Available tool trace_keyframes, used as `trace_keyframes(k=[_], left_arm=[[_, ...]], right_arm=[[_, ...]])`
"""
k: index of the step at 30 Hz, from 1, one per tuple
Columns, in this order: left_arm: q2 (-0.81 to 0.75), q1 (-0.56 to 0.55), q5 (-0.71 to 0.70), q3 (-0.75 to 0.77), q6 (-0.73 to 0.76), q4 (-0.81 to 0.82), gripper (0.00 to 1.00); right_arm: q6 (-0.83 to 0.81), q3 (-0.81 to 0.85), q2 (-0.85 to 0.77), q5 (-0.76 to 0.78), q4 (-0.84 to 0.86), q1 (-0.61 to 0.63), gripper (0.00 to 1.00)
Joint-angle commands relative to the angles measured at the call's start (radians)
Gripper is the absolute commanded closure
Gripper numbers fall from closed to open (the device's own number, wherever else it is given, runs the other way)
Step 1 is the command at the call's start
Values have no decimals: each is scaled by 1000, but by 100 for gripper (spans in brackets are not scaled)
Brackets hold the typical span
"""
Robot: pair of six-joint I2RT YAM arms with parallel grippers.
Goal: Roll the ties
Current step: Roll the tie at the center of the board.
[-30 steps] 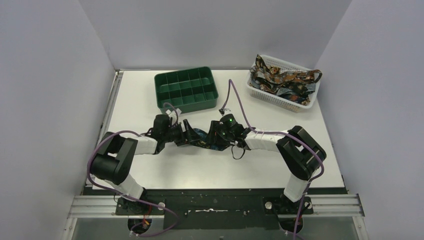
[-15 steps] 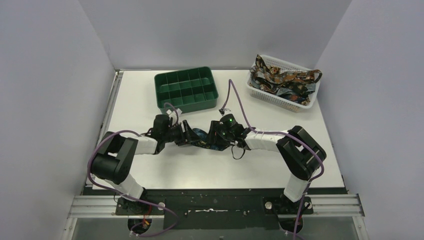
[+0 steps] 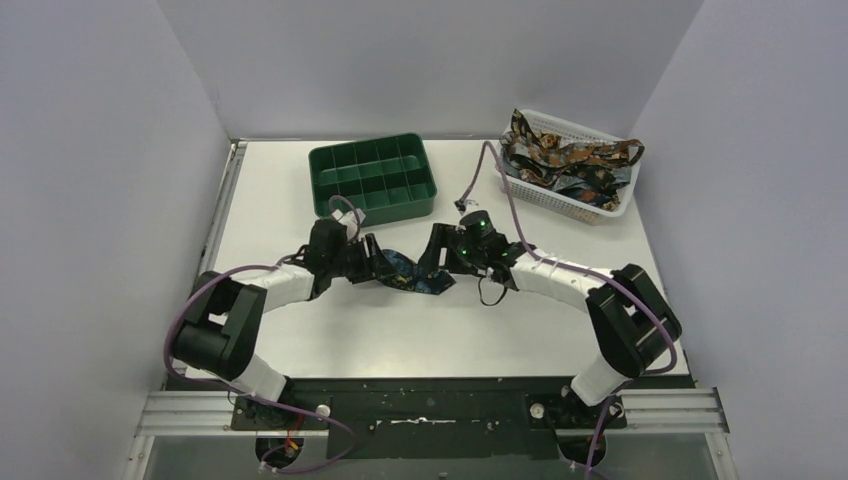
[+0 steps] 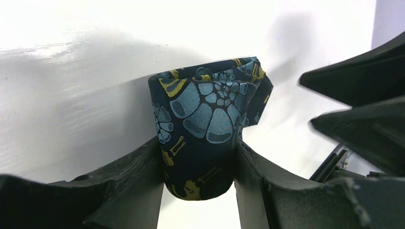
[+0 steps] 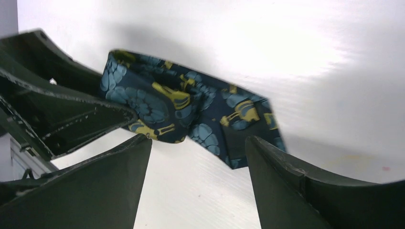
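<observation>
Tie [image 4: 203,114] seems part rolled, pinched in left tool [image 4: 197,160]; right tool [image 5: 198,164] is spread, empty; more ties [image 3: 560,160] wait in basket [image 3: 603,208].

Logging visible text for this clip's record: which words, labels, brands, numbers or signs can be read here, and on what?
No readable text in any view.
The tie: woven blue flower shapes and yellow motifs only, no lettering.
The green tray: no label or number shows.
The white basket: no label shows; the ties heaped in it are too small to check for tags.
</observation>
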Motion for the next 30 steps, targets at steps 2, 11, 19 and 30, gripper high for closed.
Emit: trace_keyframes(k=[2,11,19,30], left_arm=[[-41,-35,-101,83,82,-134,52],[-28,-81,-235,176,120,-234,51],[-22,-105,-310,219,132,-309,51],[-18,-137,-440,281,152,-387,50]], right_arm=[[-29,-62,-44,-1,-7,-127,26],[-105,-55,77,-211,84,-198,33],[-162,-26,163,-271,105,-179,45],[-155,-44,178,-263,141,-131,68]])
